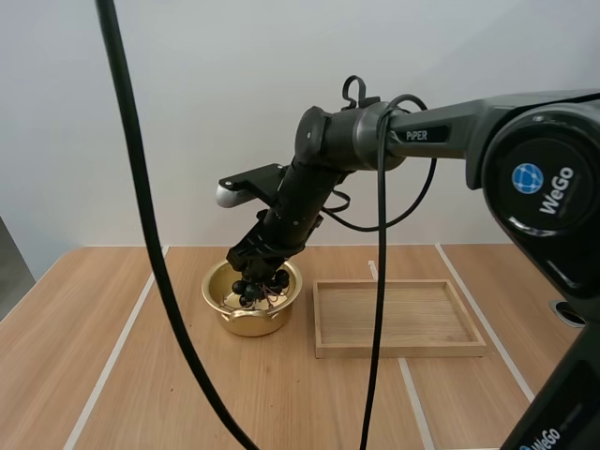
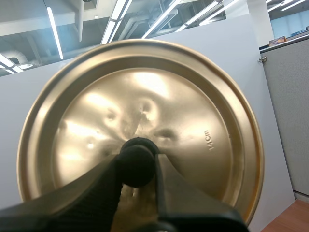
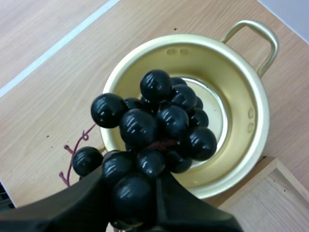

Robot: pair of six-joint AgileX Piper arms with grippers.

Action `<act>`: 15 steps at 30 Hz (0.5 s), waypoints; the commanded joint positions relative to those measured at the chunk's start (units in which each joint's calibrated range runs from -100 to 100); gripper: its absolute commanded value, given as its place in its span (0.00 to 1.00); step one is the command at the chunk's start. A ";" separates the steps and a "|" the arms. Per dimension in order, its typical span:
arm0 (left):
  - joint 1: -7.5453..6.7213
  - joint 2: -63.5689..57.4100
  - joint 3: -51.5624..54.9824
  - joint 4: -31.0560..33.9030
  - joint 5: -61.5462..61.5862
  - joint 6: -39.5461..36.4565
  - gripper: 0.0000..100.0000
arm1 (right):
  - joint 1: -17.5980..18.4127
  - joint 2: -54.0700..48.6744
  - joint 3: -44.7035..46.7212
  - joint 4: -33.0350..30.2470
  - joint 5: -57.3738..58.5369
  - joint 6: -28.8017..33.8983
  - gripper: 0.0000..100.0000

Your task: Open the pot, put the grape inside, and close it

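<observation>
Light wooden table (image 1: 112, 375), white lines (image 1: 111, 364) across. Open gold pot (image 1: 248, 324) near centre. Wooden tray (image 1: 403, 350) just beside, pot's 3 o'clock.

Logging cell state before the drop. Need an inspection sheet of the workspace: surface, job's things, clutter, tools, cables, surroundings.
Surface: wooden table with pale stripes.
Job's things: gold pot stands open on the table; lid is off it, in the left tool; bunch of dark grapes is at the pot's mouth.
Clutter: wooden tray beside the pot, apart from it.
Tools: left tool shut on the lid; right tool shut on the grapes.
Cables: nothing seen loose on the table.
Surroundings: plain wall behind the table.
</observation>
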 commanded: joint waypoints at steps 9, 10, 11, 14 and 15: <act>-0.20 0.59 -0.31 0.63 -0.53 0.02 0.00 | 0.04 5.37 -6.59 0.31 0.10 -0.74 0.00; -0.20 0.71 -0.31 0.63 -0.53 0.02 0.00 | 0.04 5.70 -6.59 0.31 0.10 -0.74 0.00; -0.20 0.99 -0.31 0.63 -0.53 0.02 0.00 | 0.04 6.18 -6.59 0.31 0.10 -0.74 0.00; -0.20 1.20 -0.31 0.63 -0.48 0.02 0.00 | 0.04 7.50 -6.59 0.31 -1.10 -0.74 0.00; -0.20 1.20 -0.31 0.63 -0.48 0.02 0.00 | 0.04 7.86 -6.59 0.31 -1.91 -0.74 0.00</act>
